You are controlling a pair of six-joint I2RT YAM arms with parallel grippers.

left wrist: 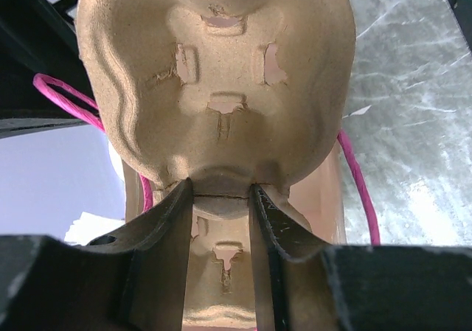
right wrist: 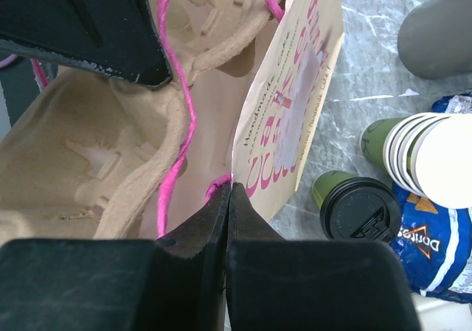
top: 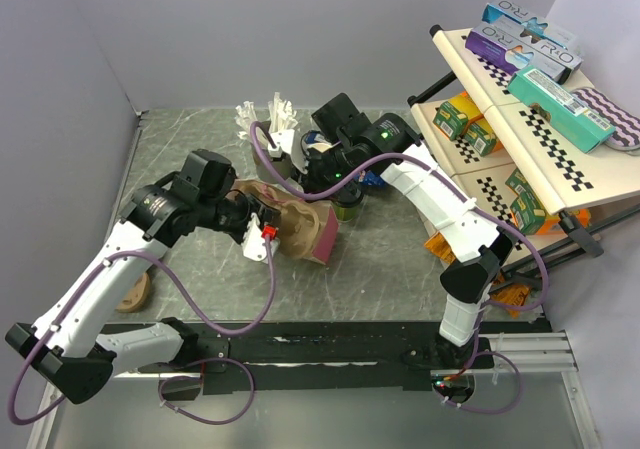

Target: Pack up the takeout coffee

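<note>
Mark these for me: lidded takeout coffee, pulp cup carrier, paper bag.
takeout coffee (right wrist: pixel 359 209): right wrist view, centre of its black lid.
pulp cup carrier (left wrist: pixel 221 143): left wrist view, moulded wall between the slits.
paper bag (right wrist: pixel 295 88): right wrist view, printed side panel.

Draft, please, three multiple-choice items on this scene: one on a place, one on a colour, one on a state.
1. Where is the coffee? A in the bag; B on the table beside the cups; C in a gripper.
2. What colour are the bag's handles? A pink; B blue; C black.
3. How is the right gripper? A wide open; B shut on the bag's edge; C shut on the coffee.

Key: 1 B, it stands lidded on the table by the stacked cups; 2 A, pink cord loops from the bag; 3 B, its jaws meet on the bag's edge.
</note>
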